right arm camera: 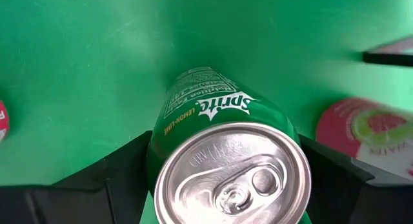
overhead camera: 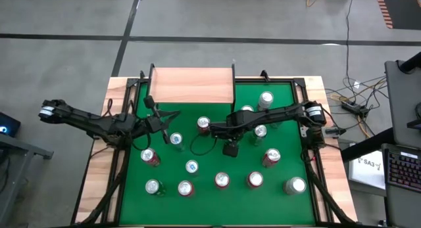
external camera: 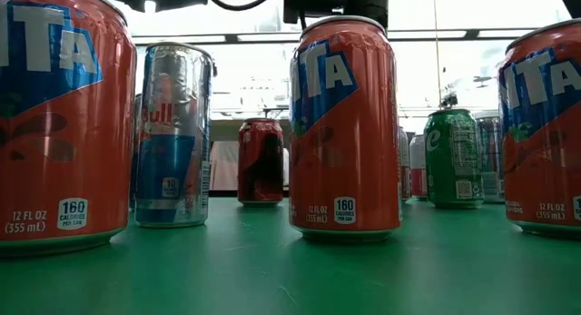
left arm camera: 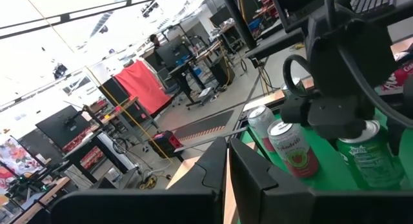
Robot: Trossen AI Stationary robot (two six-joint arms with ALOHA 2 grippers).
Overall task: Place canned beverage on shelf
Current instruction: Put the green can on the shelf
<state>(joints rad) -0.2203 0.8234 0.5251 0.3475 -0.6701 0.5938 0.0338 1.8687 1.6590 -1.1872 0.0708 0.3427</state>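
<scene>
Right hand (right arm camera: 226, 175) had closed on the upright Sprite can (right arm camera: 213, 108) on the green counter (overhead camera: 276, 96). The shelf (overhead camera: 192, 85) stood well apart at the far edge. Left hand (left arm camera: 227, 179) was pressed together, idle.

Risks:
- an uneven squeeze could tip the can
- a pink grapefruit can (right arm camera: 371, 137) stood near and could be knocked during lift
- a shallow grip could slip in transit

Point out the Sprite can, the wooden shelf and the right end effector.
Sprite can (right arm camera: 232, 175): right wrist view, on its silver lid.
Shelf (overhead camera: 192, 85): high view, middle of its light-wood board.
Right end effector (overhead camera: 233, 136): high view, midway between its fingertips.
</scene>
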